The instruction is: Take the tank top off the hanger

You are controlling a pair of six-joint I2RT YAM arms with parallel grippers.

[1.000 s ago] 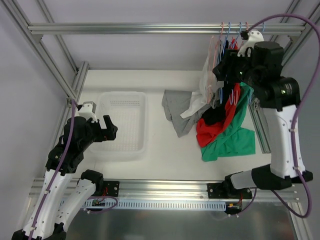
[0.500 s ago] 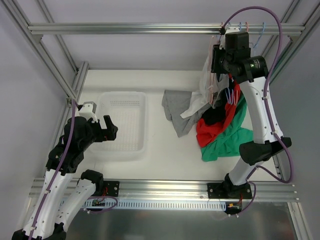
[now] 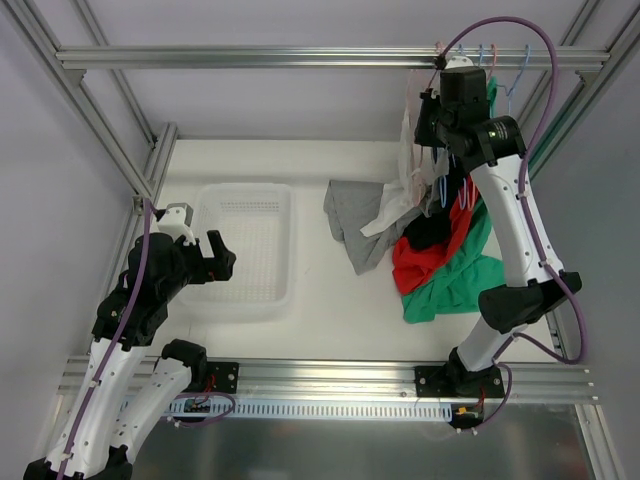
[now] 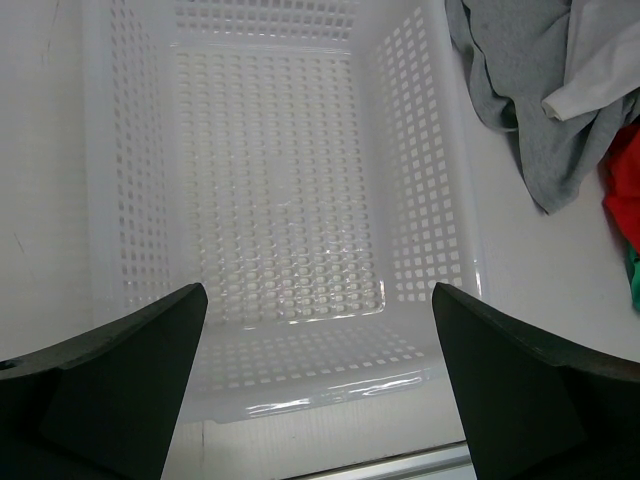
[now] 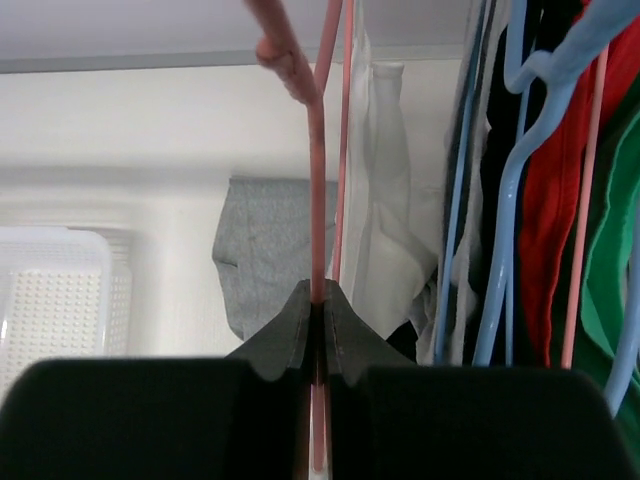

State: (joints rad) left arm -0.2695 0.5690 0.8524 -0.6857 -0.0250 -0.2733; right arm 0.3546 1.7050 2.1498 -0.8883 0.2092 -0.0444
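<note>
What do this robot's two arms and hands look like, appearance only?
The left arm and right arm have white link shells with black joint housings, and a purple cable runs along each. The left hand and right hand have matte black, wedge-shaped fingers. No markings are legible.

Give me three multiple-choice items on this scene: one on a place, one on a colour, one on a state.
1. The white basket sits: A under the left claw; B under the right claw; C out of every view.
2. The hanger in the right claw is: A blue; B pink; C green.
3. The left claw is: A shut tight; B out of view; C open.
Key: 1 A, the left wrist view looks straight down into it. 2 B, the pinched wire is pink. 3 C, its fingers stand wide apart.
</note>
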